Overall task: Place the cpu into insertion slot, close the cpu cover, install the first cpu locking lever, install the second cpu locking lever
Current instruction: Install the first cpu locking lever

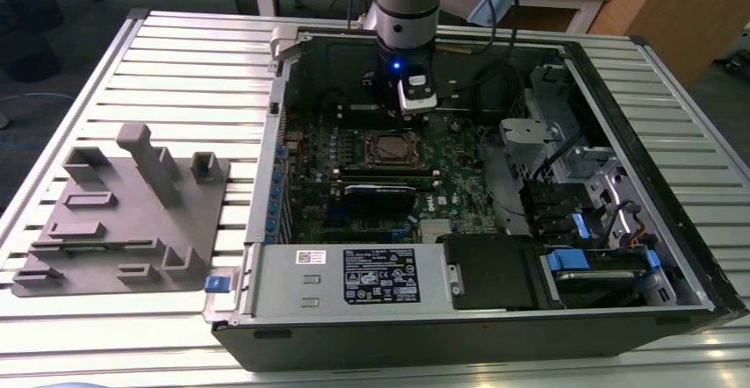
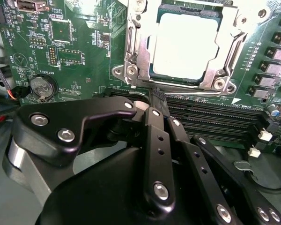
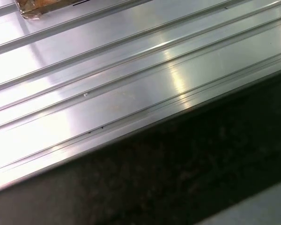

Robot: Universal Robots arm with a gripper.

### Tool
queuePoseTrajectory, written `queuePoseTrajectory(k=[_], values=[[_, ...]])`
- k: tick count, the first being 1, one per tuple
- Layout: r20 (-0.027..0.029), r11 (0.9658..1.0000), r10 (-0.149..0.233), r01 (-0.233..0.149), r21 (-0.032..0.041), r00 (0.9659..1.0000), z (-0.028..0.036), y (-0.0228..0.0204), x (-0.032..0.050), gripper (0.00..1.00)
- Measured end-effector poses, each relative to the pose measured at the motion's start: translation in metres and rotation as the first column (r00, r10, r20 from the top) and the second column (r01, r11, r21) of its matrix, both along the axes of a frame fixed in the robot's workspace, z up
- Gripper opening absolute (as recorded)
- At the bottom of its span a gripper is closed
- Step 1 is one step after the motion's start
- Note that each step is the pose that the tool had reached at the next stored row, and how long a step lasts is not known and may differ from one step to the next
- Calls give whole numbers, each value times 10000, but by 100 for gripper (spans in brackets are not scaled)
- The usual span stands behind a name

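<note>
The cpu (image 2: 183,44), a pale silvery square, lies flat in the insertion slot (image 1: 393,148) on the green board. The cpu cover (image 2: 225,58), a silver frame, lies down around the chip in the second wrist view. A thin metal lever (image 2: 131,44) runs along one side of the frame; I cannot tell whether it is latched. My gripper (image 2: 154,101) hovers beside the socket over the long memory slots, its black fingers (image 2: 155,136) pressed together with nothing between them. In the exterior view the gripper (image 1: 417,111) hangs just behind the socket.
The open computer case (image 1: 656,256) lies on a ribbed aluminium table (image 3: 131,79). A grey fixture block (image 1: 123,212) stands at the exterior view's left. Memory slots (image 2: 215,117), a coin battery (image 2: 42,86), a black card (image 1: 378,190) and drive cages (image 1: 586,186) surround the socket.
</note>
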State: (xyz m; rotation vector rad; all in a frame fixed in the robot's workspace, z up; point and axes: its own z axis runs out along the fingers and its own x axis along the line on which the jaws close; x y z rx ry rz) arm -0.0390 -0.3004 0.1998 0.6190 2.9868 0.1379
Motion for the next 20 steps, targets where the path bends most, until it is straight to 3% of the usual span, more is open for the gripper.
queuePoseTrajectory(k=[17,20], values=[[0,10000,0,0,1,10000,9,2,14,11],[0,10000,1,-1,1,10000,49,5,14,11]])
